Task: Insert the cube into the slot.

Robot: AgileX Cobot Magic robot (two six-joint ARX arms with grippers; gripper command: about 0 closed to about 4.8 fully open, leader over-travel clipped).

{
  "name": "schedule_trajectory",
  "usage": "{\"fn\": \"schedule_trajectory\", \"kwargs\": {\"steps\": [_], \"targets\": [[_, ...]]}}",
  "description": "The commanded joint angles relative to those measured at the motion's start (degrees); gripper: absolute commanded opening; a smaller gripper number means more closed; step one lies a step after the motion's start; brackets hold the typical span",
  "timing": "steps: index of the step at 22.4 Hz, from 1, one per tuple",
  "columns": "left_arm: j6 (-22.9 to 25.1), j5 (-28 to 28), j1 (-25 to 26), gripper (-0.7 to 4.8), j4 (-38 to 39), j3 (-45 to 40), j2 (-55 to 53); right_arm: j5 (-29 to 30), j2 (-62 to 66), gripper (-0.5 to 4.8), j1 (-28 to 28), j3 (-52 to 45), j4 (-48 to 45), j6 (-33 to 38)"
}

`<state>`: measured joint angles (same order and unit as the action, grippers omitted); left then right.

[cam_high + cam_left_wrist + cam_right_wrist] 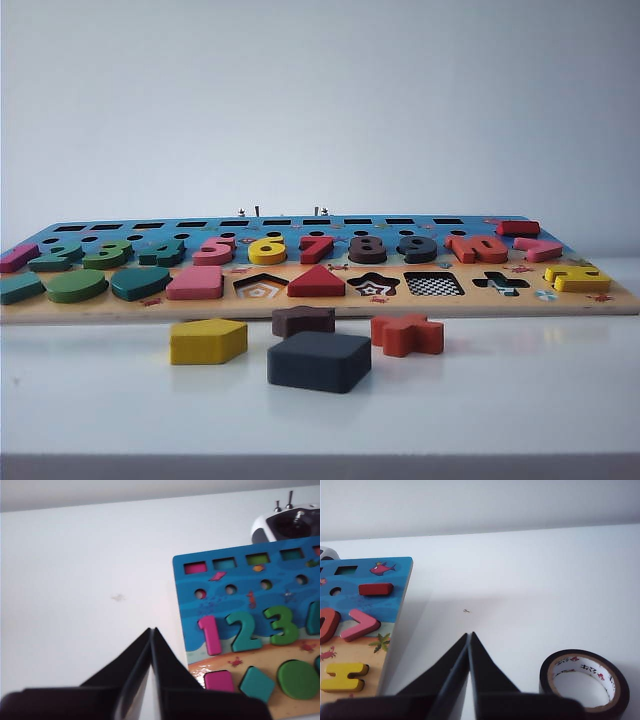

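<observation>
Both sets of jaws are pressed together and hold nothing, so you have no grasp to work from yet.

Exterior view: neither arm appears. You see the cube [319, 361], a flat slate-blue square block, lying loose on the white table [520, 400] in front of the puzzle board [330, 305]. Behind it sit the yellow pentagon piece [207, 341], the dark brown star piece [303, 320] and the orange cross piece [407, 334], all apart from it. The slot [434, 284], with its checkerboard floor, is open and unfilled on the board's front row, to the right of the cube and between the star recess [374, 286] and the cross recess [500, 283].

Left wrist view: the left gripper [151, 630] is closed to a point over bare table, just beside the board's corner where the pink 1 [209, 635] sits. Cube and slot are out of sight here.

Right wrist view: the right gripper [470, 635] is closed over bare table between the board's other end and a roll of black tape [584, 683]. Again, no cube, no slot.

Judgement: nothing of the task is done. You have the approach, grasp, carry and seating all outstanding.
</observation>
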<state>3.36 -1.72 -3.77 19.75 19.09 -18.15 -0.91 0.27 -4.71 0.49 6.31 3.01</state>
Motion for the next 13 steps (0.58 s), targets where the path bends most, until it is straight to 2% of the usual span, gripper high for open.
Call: {"fn": "schedule_trajectory", "kwargs": {"steps": [1, 5, 13], "targets": [[0.1, -2.8, -1.3, 0.17, 3.3, 3.3, -2.4, -0.1, -0.1, -0.04, -0.1, 0.0, -1.0, 2.8], [0.1, -7.0, -4.5, 0.17, 10.6, 10.2, -7.3, 1.1, -0.1, -0.04, -0.1, 0.3, -1.1, 3.7], [0.0, -11.0, -8.4, 0.17, 17.5, 17.6, -12.8, 1.1, -0.1, -0.03, -0.4, 3.7, -1.6, 5.1]]}}
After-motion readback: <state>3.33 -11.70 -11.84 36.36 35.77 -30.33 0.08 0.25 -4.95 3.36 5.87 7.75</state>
